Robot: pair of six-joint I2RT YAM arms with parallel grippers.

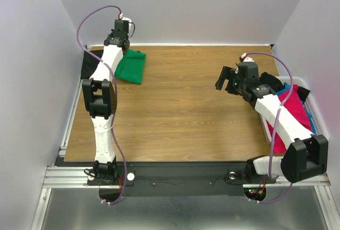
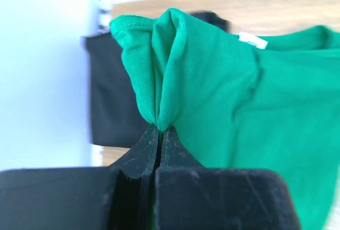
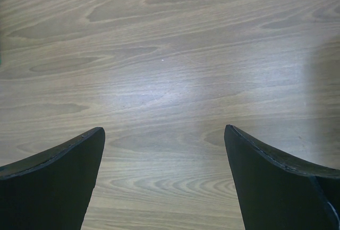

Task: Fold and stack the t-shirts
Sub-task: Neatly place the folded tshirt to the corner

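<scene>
**A:** Big wooden table [image 1: 186, 118], and its whole middle lay bare. At the right edge sat the white basket [image 1: 317, 116], holding a magenta tee [image 1: 297, 108] with a blue tee [image 1: 287, 87] peeking out beside it.

**B:** And the far left corner?

**A:** The green tee [image 1: 132, 66] lay bunched there, beside a black tee [image 1: 89, 68] at the left edge. The left gripper [image 2: 159, 130] was pinched tight on a green fold. The right gripper [image 3: 164, 150] hung over bare wood, jaws spread wide.

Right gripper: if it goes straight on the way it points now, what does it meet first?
The right gripper, jaws open and empty, points down at the wooden table. Its wrist view shows only wood ahead, so likely the tabletop first. Height unclear.
</scene>
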